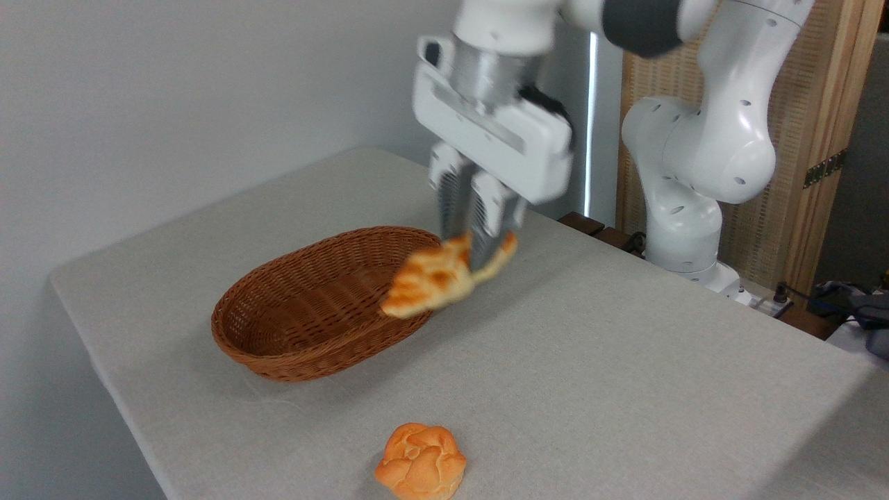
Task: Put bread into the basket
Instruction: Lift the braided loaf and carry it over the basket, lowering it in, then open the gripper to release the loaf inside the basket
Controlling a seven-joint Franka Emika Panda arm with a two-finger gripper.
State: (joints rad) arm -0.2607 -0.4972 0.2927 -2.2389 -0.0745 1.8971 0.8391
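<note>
Golden braided bread loaf (434, 278) in mid-frame, off the bench, tilted, lower pointed end over right rim of oval reddish-brown wicker basket (305, 326). Pinched near upper end by white two-finger claw (478, 248), fingers closed on it, slightly blurred. Basket on grey cloth-covered bench (590, 361). Small round knotted orange bun (421, 462) at bottom centre, well apart.

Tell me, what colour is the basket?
The basket is reddish brown woven wicker, seen best in the fixed camera view.
</note>
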